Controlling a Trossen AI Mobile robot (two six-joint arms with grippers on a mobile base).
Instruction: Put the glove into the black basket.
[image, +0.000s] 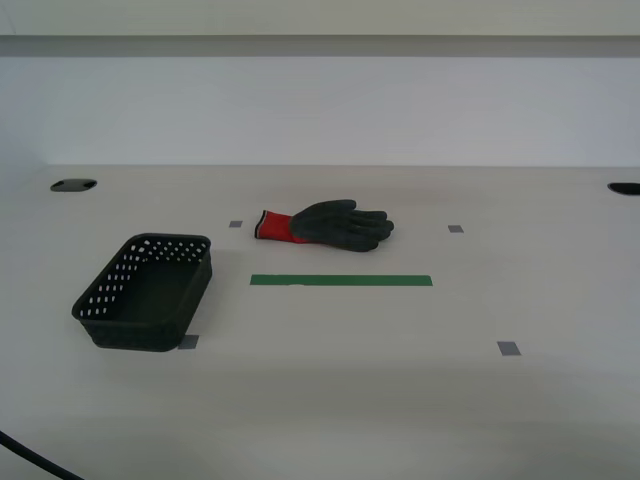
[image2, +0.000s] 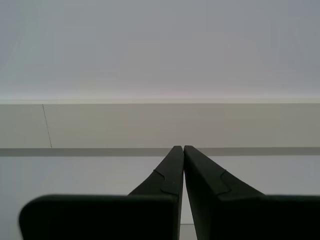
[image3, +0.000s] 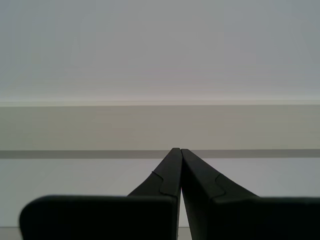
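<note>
Both grippers point at a bare wall with nothing between them: my first gripper (image3: 179, 150) and my second gripper (image2: 180, 147) each have their fingers pressed together at the tips. Neither arm shows in the exterior view. The glove (image: 327, 224) lies flat on the table (image: 420, 400), red cuff toward the basket (image: 146, 291), which stands apart toward the exterior view's left. To start well, spread one gripper's fingers, descend over the palm, and pinch enough fabric that the floppy glove lifts whole.
</note>
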